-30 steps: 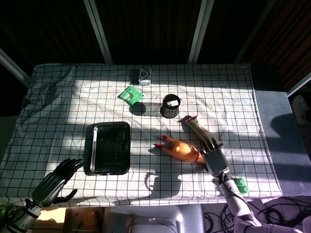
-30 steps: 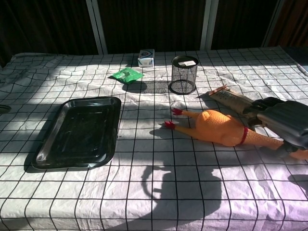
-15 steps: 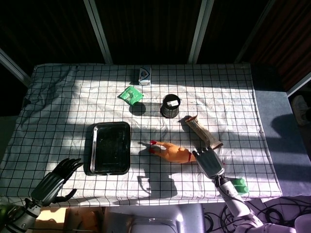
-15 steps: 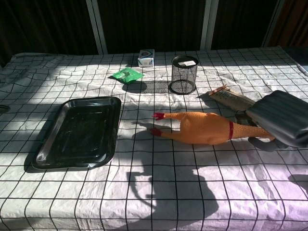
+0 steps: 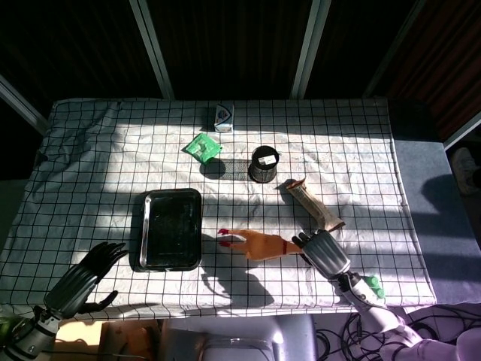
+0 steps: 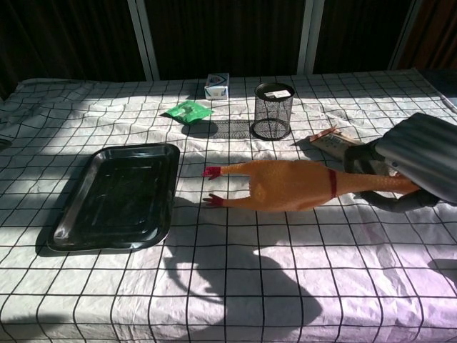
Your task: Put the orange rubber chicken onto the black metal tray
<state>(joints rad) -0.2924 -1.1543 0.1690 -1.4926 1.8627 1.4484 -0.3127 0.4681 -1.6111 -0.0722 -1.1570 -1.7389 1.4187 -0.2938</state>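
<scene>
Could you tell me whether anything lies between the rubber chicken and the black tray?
Nothing visible does. The right hand holds the rubber chicken with only bare checked cloth between its feet and the black tray.

The right hand [image 6: 410,168] now holds the orange rubber chicken [image 6: 282,184] lifted off the cloth, carried leftward in the frame; its red feet reach near the black metal tray [image 6: 91,227].

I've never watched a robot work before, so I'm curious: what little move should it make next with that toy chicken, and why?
Probably carry it further toward the robot's left. The right hand holds the rubber chicken by its neck end, lifted above the cloth, and its red feet are just short of the black tray, which has nothing in it.
</scene>
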